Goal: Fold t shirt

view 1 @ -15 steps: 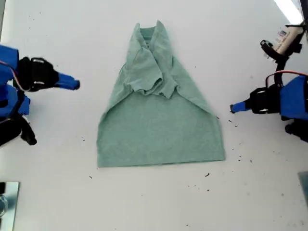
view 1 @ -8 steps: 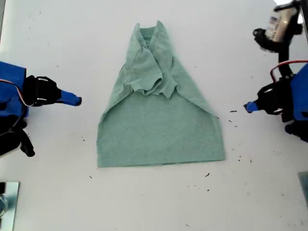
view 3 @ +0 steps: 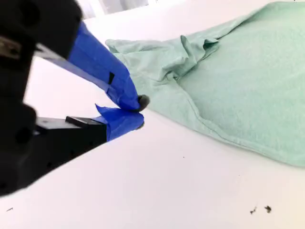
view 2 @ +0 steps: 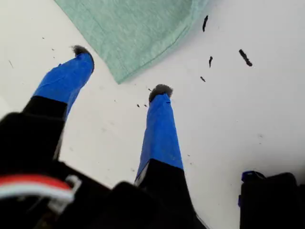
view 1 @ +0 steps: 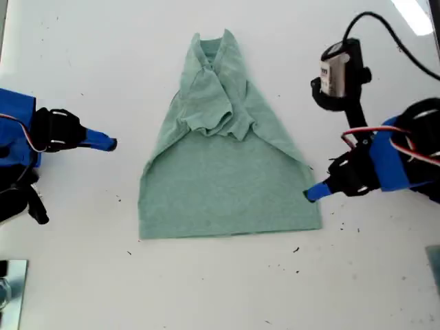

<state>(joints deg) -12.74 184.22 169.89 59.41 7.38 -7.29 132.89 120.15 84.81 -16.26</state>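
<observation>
Lying flat in the middle of the white worktop (view 1: 227, 295), the t shirt (view 1: 230, 185) has both sleeves folded in over its chest, so it narrows toward the collar at the far side of the exterior view and spreads to a wide hem at the near side. It looks light, soft and limp; it will likely sag and crease wherever it is lifted, and a thin edge lying flat may be hard to pinch. The hem corners look like the best places to take hold, one per hand.

The first hand (view 2: 119, 71) is at the exterior view's right, its arm bent down low, tips just off the worktop beside the hem corner on that side. Its fingers stand apart, holding nothing, with the corner just beyond the gap.

The second hand (view 3: 138, 112) is at the exterior view's left, arm stretched level, well apart from the shirt's edge. Its tips are pressed together on nothing.
</observation>
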